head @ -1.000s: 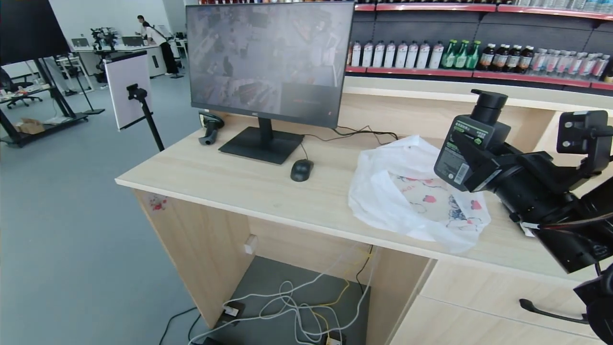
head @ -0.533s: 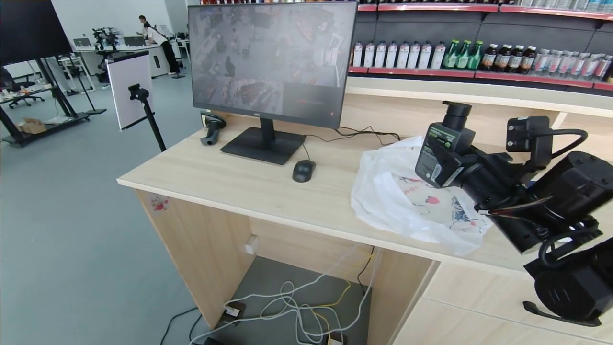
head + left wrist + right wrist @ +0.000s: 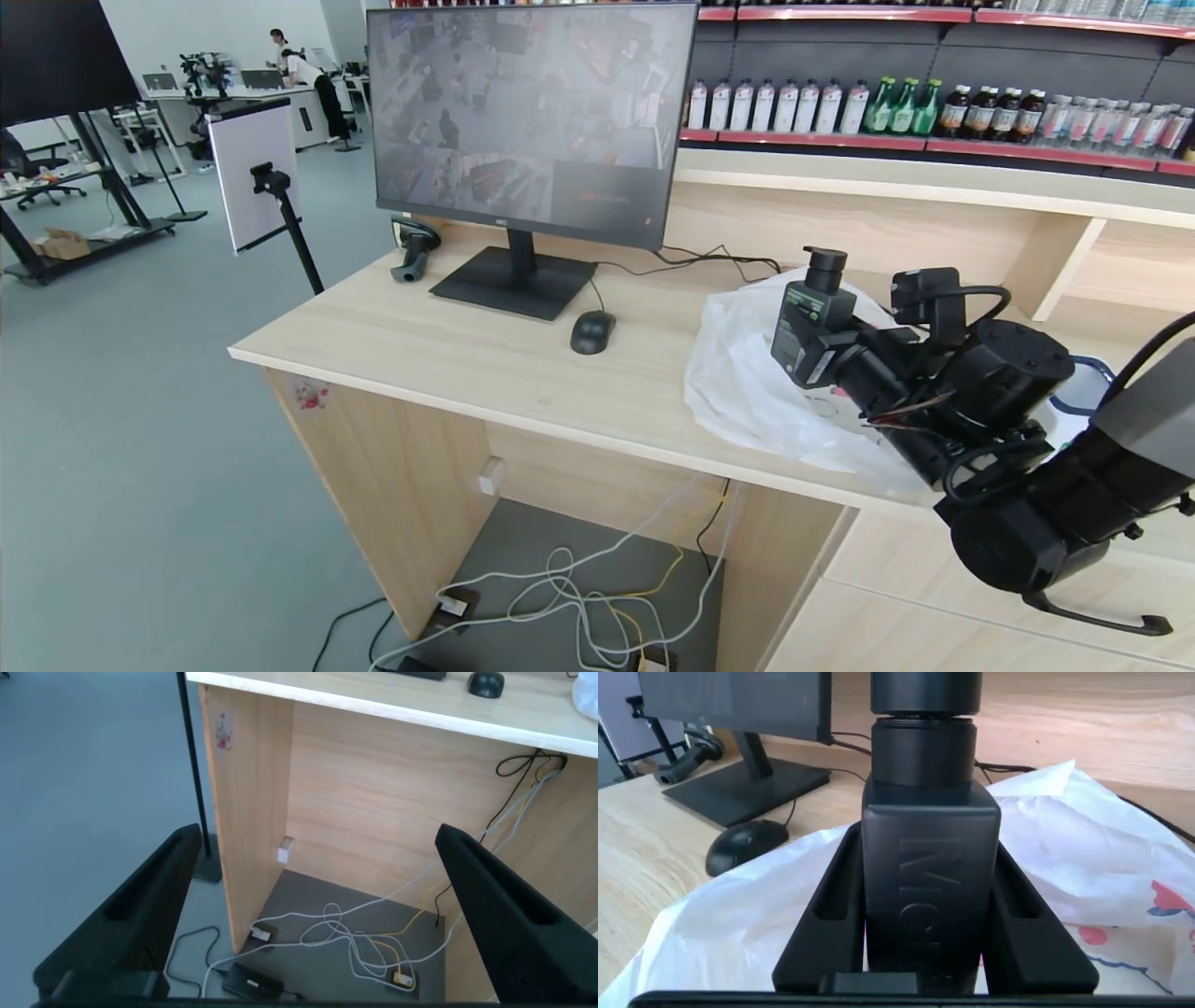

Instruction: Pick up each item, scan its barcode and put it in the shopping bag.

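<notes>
One black bottle (image 3: 808, 322), one white shopping bag (image 3: 742, 383)

The bottle (image 3: 805, 315) is dark plastic, dull and not shiny, with raised letters on one side and a smooth label stuck on another. The right gripper (image 3: 826, 350) looks like dull black plastic too, and so do the fingers (image 3: 140, 915) of the left gripper (image 3: 318, 840). The shopping bag (image 3: 747, 392) is thin white plastic, crinkly and a little see-through. The counter (image 3: 448, 341) is pale wood, smooth, with fine lines in it. The monitor (image 3: 523, 112) has a smooth screen with a soft shine and a dull black stand. The mouse (image 3: 590, 331) is smooth black plastic.
</notes>
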### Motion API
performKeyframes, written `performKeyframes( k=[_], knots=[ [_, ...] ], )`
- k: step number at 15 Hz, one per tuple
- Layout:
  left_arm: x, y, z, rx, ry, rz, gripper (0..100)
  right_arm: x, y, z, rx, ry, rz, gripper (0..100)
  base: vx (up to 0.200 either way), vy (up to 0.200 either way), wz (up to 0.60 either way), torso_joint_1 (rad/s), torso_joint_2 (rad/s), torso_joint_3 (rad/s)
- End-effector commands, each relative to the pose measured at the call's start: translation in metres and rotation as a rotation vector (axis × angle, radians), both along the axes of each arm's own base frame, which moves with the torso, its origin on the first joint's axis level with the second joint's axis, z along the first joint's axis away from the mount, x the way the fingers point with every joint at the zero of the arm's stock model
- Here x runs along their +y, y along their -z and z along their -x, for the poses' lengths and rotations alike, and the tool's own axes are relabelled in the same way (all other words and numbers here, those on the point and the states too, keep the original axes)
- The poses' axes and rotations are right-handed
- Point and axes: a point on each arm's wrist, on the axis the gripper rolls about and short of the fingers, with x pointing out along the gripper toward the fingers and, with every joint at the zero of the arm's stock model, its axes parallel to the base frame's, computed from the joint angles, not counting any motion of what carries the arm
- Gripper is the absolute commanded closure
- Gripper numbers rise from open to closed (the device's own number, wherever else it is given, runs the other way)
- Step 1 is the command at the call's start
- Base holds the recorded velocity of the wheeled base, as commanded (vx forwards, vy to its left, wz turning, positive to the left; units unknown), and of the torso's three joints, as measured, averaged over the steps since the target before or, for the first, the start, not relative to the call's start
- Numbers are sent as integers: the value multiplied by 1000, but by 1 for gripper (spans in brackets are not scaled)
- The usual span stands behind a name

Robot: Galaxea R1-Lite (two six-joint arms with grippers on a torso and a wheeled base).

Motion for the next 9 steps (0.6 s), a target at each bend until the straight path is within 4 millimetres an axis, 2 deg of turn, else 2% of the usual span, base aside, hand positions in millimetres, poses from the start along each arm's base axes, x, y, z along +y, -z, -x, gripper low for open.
performKeyframes(
  k=[1,4,9],
  knots=[
    [0,0,0,-2,1,-1,0,4,15,-13,21,2,9,100,0,0,0,0,0,0],
    [0,0,0,-2,1,-1,0,7,28,-16,53,-1,33,100,0,0,0,0,0,0],
    [0,0,0,-2,-1,-1,0,7,36,-18,75,-1,42,100,0,0,0,0,0,0]
  ],
)
